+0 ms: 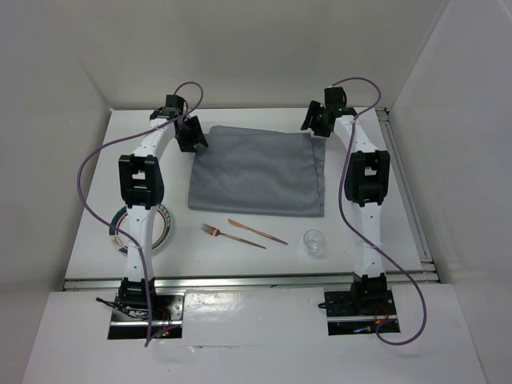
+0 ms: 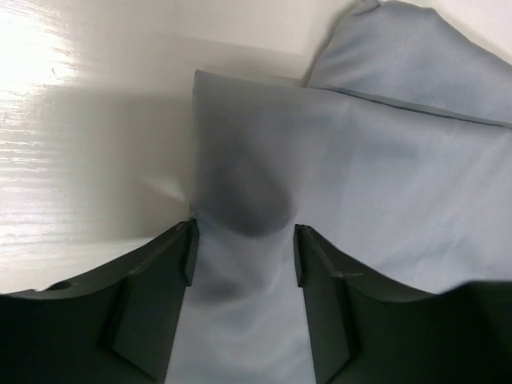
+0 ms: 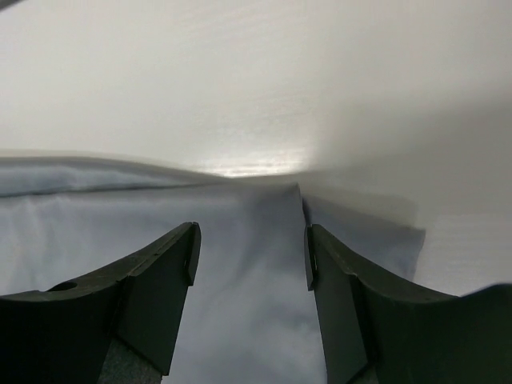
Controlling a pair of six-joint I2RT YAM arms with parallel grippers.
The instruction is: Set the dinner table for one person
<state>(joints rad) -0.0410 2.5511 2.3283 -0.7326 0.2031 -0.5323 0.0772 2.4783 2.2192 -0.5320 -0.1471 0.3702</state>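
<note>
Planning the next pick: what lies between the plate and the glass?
A copper fork, then a copper knife, both on the table between plate and glass; the top view shows it.

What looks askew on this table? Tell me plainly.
The grey cloth lies slightly crooked, rumpled along its right edge. The fork and knife lie slanted on the dinner table, apart from the plate at the left.

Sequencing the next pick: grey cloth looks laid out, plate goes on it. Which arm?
Left. The plate sits on the left side, beside the left arm's base; the right gripper is at the cloth's far-right corner. The left gripper is part open and closing on the cloth.
</note>
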